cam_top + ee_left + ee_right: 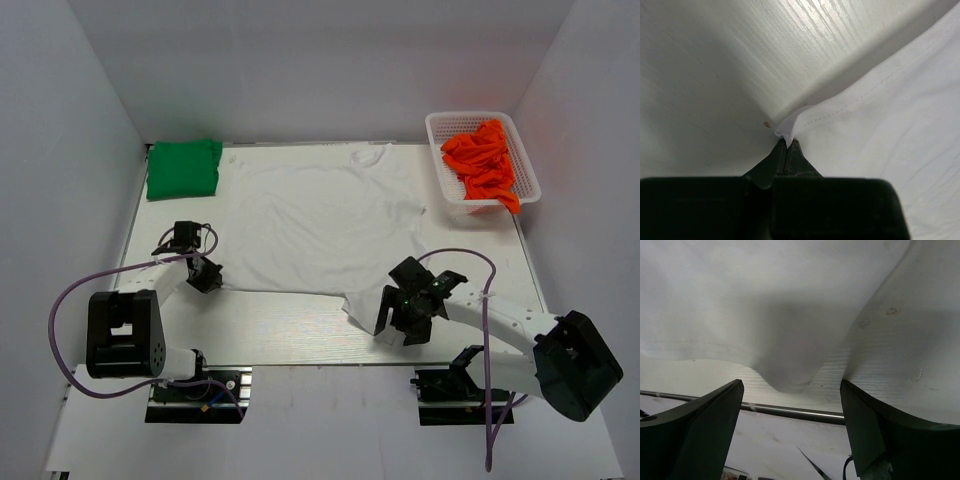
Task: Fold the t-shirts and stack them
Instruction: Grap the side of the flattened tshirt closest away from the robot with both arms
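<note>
White shirt [320, 215] lies spread flat on table [280, 335]. Thin, limp, light cloth that will likely sag. Left gripper [788, 145] is pinched on near hem corner. Right gripper [790, 387] has fingers apart over the near sleeve, the sensible hold.

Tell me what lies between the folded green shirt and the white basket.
The white t-shirt, spread flat, its far side across that stretch; the top view shows it.

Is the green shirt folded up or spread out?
Folded. The green shirt is a small compact block at the far left corner, much smaller than the spread white shirt.
</note>
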Robot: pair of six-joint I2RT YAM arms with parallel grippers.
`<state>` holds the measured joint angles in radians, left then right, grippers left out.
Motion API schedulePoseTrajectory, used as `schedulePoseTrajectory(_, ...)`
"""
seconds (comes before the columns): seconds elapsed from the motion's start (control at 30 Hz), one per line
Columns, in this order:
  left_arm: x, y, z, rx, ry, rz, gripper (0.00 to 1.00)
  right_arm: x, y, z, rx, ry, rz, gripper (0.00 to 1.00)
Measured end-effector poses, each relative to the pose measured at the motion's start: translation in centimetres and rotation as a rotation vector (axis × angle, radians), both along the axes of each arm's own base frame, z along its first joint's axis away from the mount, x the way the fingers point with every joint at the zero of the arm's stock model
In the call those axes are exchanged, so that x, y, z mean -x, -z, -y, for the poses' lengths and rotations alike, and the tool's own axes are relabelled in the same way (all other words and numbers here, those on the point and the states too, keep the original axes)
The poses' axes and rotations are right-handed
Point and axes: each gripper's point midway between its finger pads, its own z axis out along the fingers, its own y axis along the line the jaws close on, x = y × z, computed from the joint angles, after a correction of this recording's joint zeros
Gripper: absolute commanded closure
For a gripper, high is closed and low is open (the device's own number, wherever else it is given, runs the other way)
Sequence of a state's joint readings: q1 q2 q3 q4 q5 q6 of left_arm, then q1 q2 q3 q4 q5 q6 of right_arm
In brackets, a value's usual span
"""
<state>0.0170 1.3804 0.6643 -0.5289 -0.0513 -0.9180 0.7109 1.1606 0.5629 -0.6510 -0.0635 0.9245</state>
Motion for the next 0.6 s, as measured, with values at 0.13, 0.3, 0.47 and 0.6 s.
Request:
schedulePoseTrajectory(0.13, 0.0, 0.0, 0.0, 0.000, 0.000, 0.000, 1.00, 0.3, 0.5, 0.0, 0.004, 0.001, -0.021, 0.30)
schedulePoseTrajectory(0.3, 0.1, 0.0, 0.0, 0.002, -0.002, 0.000, 1.00, -0.5, 1.1, -0.6, 0.020, -0.038, -0.022, 1.00)
schedulePoseTrajectory(0.47, 1.2, -0.1, 0.0, -0.001, -0.003, -0.033, 1.00, -0.8, 0.6, -0.7, 0.007, -0.039, 0.002, 1.00)
schedulePoseTrajectory(0.6, 2.2, -0.7, 0.1, -0.006, 0.002, -0.047, 1.00, 0.0, -1.2, -1.0, -0.074, -0.027, 0.032, 1.00)
